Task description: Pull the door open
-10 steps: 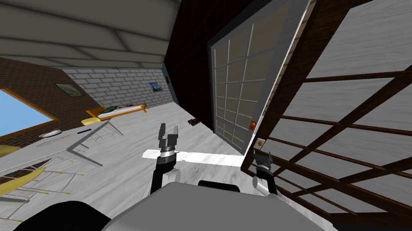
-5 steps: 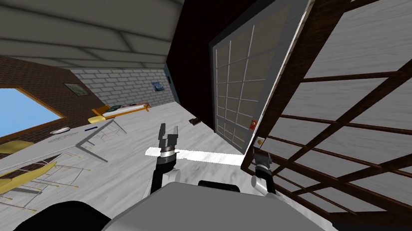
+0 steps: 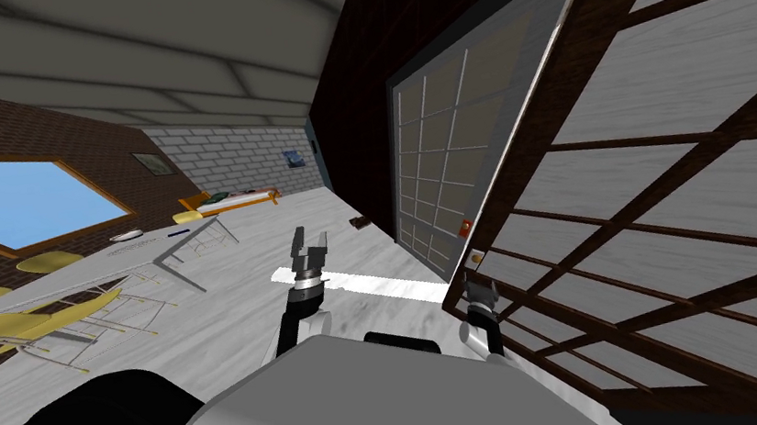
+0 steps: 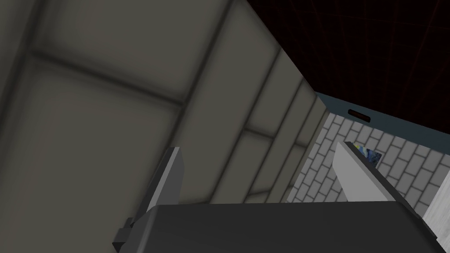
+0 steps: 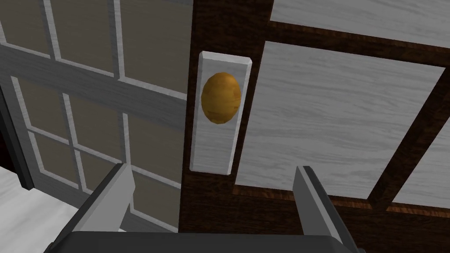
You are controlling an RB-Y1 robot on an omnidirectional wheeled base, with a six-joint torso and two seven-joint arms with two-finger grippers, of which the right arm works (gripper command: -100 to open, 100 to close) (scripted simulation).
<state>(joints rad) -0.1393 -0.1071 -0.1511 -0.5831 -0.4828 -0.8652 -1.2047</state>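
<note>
The door (image 3: pixel 669 183) is dark wood with white panels and stands at an angle on my right. Its brass knob (image 5: pixel 221 97) sits on a white plate (image 5: pixel 218 127); the knob (image 3: pixel 477 257) is small in the head view. My right gripper (image 5: pixel 211 169) is open just short of the plate, below the knob and touching nothing. In the head view the right gripper (image 3: pixel 477 288) sits at the door's near edge. My left gripper (image 3: pixel 307 247) is raised over the floor, open and empty, and its fingers (image 4: pixel 169 175) stand well apart.
A grey gridded door (image 3: pixel 443 159) with a red knob (image 3: pixel 464 228) stands behind the wooden door's edge. A grey table (image 3: pixel 97 268) with yellow chairs (image 3: pixel 21 320) is to the left. A white strip (image 3: pixel 378 288) crosses the floor ahead.
The whole head view has shifted: table, chairs and window slid to the right, so I have turned or moved. Both grippers keep their places and stay open.
</note>
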